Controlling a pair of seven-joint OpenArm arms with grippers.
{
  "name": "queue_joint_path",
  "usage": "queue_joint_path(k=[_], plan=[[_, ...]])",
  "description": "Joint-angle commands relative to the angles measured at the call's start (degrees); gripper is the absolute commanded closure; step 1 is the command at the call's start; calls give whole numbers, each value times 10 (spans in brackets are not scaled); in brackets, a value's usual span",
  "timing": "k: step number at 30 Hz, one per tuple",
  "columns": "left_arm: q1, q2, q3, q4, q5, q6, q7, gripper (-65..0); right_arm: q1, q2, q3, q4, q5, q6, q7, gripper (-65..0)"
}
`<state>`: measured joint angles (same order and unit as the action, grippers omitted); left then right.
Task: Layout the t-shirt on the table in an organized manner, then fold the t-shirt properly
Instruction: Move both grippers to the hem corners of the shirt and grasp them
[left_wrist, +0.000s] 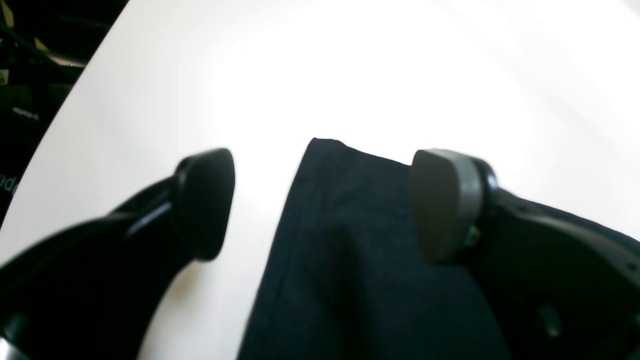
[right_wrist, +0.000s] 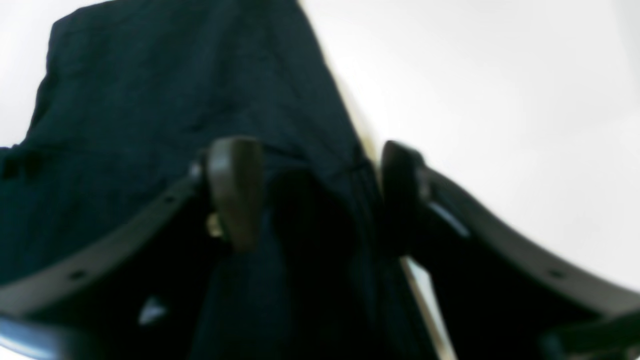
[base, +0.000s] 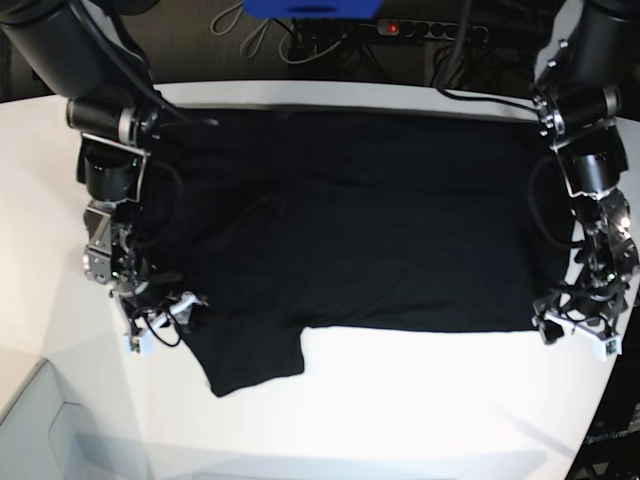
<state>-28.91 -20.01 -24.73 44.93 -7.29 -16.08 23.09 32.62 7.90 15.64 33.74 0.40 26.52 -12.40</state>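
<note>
Base view, L to R. Right gripper sat low at view's left, down at t-shirt edge, just above the sleeve that stuck out toward the near side. In right wrist view, fingers stood apart w/ dark cloth bunched up between them; one pad over the fabric, other at the cloth's edge by white table. Pads apart, not pressed together; couldn't tell if cloth was actually pinched, view too blurry.

T-shirt lay spread flat across middle of table, black, mostly smooth, a few soft creases. Far edge ran close to table's back rim; near hem straight across centre. One sleeve flopped out at lower left of the body.

Left gripper was at view's right, down by shirt's near corner. In left wrist view, fingers wide apart, a narrow corner of dark fabric lying between them on table, closer to the grey pad. Neither pad clearly touching cloth; nothing clamped.

Cables and a power strip w/ red light seen behind table.
</note>
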Motion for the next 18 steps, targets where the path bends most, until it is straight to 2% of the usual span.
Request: queue_joint_path(k=[1, 4, 8, 15, 18], plan=[[-17, -10, -1, 8, -4, 1, -13, -530, 14, 3, 0, 6, 4, 3, 7, -280], [-17, -10, -1, 7, -4, 1, -13, -530, 14, 2, 0, 6, 4, 3, 2, -182], [-31, -18, -1, -21, -4, 1, -14, -530, 13, 2, 0, 6, 4, 2, 1, -15], [-70, -30, -1, -94, -4, 1, -16, -530, 6, 2, 0, 5, 4, 2, 1, 0], [-73, -31, 0, -102, -4, 1, -56, -530, 1, 2, 0, 5, 4, 2, 3, 0]])
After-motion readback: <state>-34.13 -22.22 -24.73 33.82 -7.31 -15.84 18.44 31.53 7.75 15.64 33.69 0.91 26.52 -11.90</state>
